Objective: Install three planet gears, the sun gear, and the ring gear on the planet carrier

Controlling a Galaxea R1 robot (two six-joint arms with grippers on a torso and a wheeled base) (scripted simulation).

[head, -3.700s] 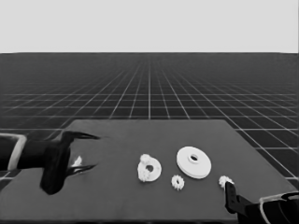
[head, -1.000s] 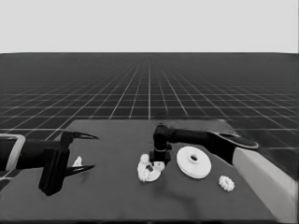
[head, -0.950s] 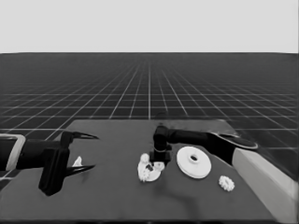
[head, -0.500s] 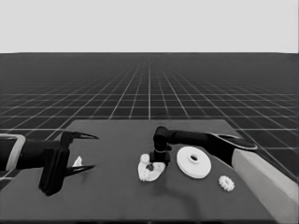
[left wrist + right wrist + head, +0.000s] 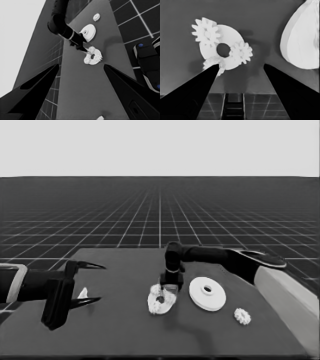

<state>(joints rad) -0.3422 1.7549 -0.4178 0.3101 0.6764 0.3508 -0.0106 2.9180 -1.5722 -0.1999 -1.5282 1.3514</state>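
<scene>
The smaller round part (image 5: pixel 159 304) lies at mid-table. In the right wrist view it (image 5: pixel 231 35) carries three gears around its hole: one (image 5: pixel 206 32), a second (image 5: pixel 241 52), and a third (image 5: pixel 213 63) partly hidden by one finger. My right gripper (image 5: pixel 169 290) hangs just over that part, open (image 5: pixel 241 66), with nothing between its fingers. The larger round part (image 5: pixel 207 293) lies to its right. A fourth gear (image 5: pixel 242 316) lies alone near the front right. My left gripper (image 5: pixel 94 283) waits open at the table's left end.
A thin white piece (image 5: pixel 82 293) lies on the table under the left gripper's fingers, not held. The right arm (image 5: pixel 225 257) stretches across the table's back right. Dark machinery with blue lights (image 5: pixel 147 62) shows past the table's edge.
The right arm came in from the lower right corner. The gear that lay beside the smaller round part now sits on it. Over the last second the right gripper rose slightly.
</scene>
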